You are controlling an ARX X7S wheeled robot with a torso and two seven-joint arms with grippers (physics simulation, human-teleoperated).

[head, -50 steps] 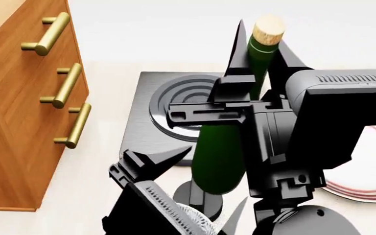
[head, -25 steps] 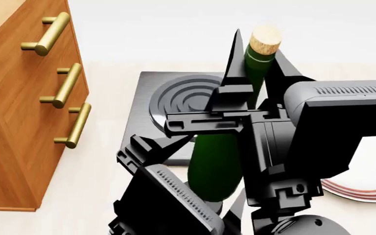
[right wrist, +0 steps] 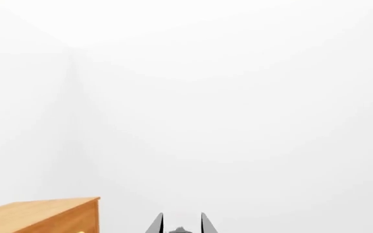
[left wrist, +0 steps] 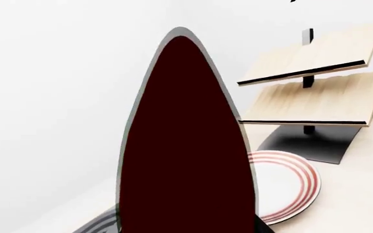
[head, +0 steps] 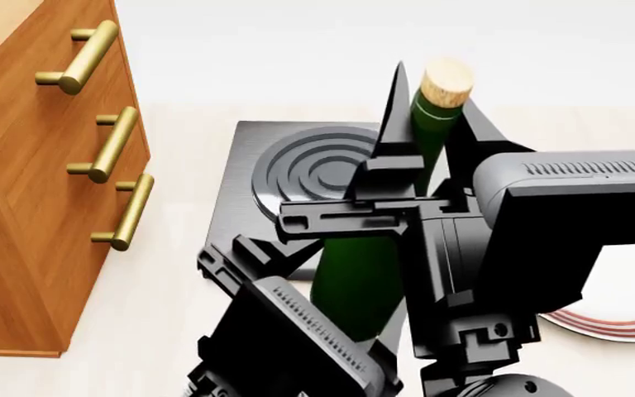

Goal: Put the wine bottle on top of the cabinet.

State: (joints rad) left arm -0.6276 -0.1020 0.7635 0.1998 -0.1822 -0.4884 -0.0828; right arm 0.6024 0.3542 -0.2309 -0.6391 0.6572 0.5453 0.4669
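Observation:
The wine bottle (head: 356,281), dark green with a tan cork, stands up in the middle of the head view. My right gripper (head: 433,95) is shut on its slim neck just under the cork, one black finger on each side. The cabinet (head: 42,207), orange-brown with brass handles, fills the left side, apart from the bottle. My left gripper (head: 279,248) sits low, against the bottle's left flank. In the left wrist view the wine bottle (left wrist: 186,145) is a dark shape that hides the jaws. The right wrist view shows my right gripper (right wrist: 180,224) and the cabinet's top (right wrist: 41,218).
A black square mat with a ringed disc (head: 295,165) lies behind the bottle. A red-striped white plate (head: 615,318) sits at the right. The left wrist view shows that plate (left wrist: 290,184) and a pale slanted rack (left wrist: 316,92) on a black base.
The bottle and my right gripper have drifted a little left. My left arm has risen and closed in on the bottle's lower body.

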